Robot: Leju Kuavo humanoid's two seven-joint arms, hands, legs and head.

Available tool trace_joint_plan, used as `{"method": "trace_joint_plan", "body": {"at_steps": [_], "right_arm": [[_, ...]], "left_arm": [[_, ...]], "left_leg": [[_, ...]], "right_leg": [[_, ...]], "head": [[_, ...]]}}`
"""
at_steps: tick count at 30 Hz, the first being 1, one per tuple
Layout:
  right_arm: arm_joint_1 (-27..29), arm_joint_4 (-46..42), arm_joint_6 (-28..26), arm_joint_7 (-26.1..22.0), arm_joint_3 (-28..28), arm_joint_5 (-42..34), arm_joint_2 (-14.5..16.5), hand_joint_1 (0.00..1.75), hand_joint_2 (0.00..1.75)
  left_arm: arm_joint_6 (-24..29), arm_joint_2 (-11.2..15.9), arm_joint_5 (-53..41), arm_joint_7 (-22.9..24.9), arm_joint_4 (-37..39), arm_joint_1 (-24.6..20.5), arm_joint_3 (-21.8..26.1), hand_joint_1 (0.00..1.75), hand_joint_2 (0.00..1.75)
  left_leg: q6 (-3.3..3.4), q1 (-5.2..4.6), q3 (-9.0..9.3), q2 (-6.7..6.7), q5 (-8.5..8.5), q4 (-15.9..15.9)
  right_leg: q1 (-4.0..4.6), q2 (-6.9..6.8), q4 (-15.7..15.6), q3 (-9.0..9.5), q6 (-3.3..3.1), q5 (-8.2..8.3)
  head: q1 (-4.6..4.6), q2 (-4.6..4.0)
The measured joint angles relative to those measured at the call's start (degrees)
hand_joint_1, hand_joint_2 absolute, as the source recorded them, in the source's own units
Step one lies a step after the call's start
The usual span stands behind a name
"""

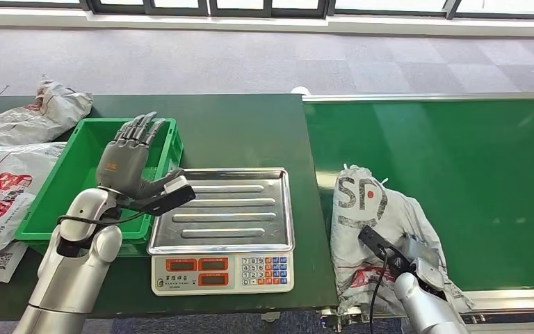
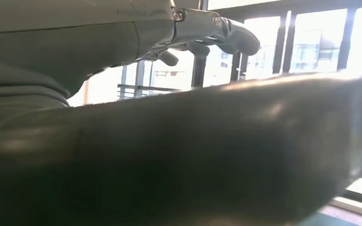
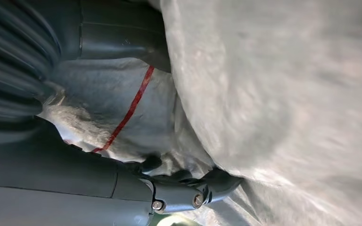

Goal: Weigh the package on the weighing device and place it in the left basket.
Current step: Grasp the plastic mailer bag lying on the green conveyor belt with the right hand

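The white package [image 1: 372, 229] lies low and right of the middle in the head view, on the green belt [image 1: 459, 174], just right of the scale [image 1: 221, 229]. The right hand [image 3: 179, 188] is pressed into the package, its fingers curled into the wrinkled bag. The left hand [image 1: 126, 156] is up over the green basket [image 1: 62, 188] at the left, fingers straight and spread, holding nothing. The scale's tray is bare.

The scale tray [image 1: 221, 209] lies bare, though the left hand [image 1: 126, 158] seemingly hovers over the green basket [image 1: 55, 202].
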Motion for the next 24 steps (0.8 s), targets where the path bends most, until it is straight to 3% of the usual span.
{"method": "trace_joint_plan", "body": {"at_steps": [4, 9, 14, 18, 24], "right_arm": [[1.2, 0.3, -5.7, 5.4, 2.2, 7.3, -1.5, 1.75, 1.75], [4.9, -0.7, -13.7, 9.8, 4.5, 16.5, -2.5, 1.75, 1.75], [9.0, -8.4, -15.0, 8.3, 4.0, 21.4, -3.3, 1.75, 1.75], [13.0, -19.0, -14.4, 6.8, 3.2, 21.8, -5.1, 1.75, 1.75], [15.1, -31.8, -15.9, 1.7, 2.7, 21.9, -7.6, 1.75, 1.75]], "left_arm": [[0.0, 0.0, 0.6, 0.1, -1.5, 0.0, -0.4, 0.00, 0.00], [0.1, 0.6, 1.1, 0.0, -2.9, 3.6, -0.4, 0.00, 0.00], [0.3, 0.8, 1.2, -0.5, -3.6, 6.3, -0.3, 0.00, 0.00], [0.3, 1.1, 1.2, -1.1, -4.2, 7.5, 0.0, 0.00, 0.00], [0.8, 1.3, 1.4, -1.6, -5.2, 9.3, 0.0, 0.00, 0.00]], "left_leg": [[0.25, -0.02, -0.72, -0.37, 0.27, 0.1], [0.27, -0.12, -1.05, -0.38, 0.29, 0.1], [0.28, -0.18, -1.60, -0.47, 0.26, 0.1], [0.26, -0.30, -2.01, -0.36, 0.29, 0.1], [0.19, -0.35, -2.25, -0.01, 0.34, 0.1]], "right_leg": [[0.01, -0.28, -0.1, -0.41, -0.13, 0.65], [-0.07, -0.30, -0.1, -0.70, -0.04, 0.76], [-0.15, -0.42, -0.1, -1.21, 0.04, 0.73], [-0.35, -0.39, 0.0, -1.60, 0.65, 0.74], [-0.41, -0.07, 0.2, -1.93, 0.76, 0.78]], "head": [[0.02, 0.00], [0.01, 0.00], [0.02, 0.00], [0.01, 0.00], [0.00, 0.00]]}}
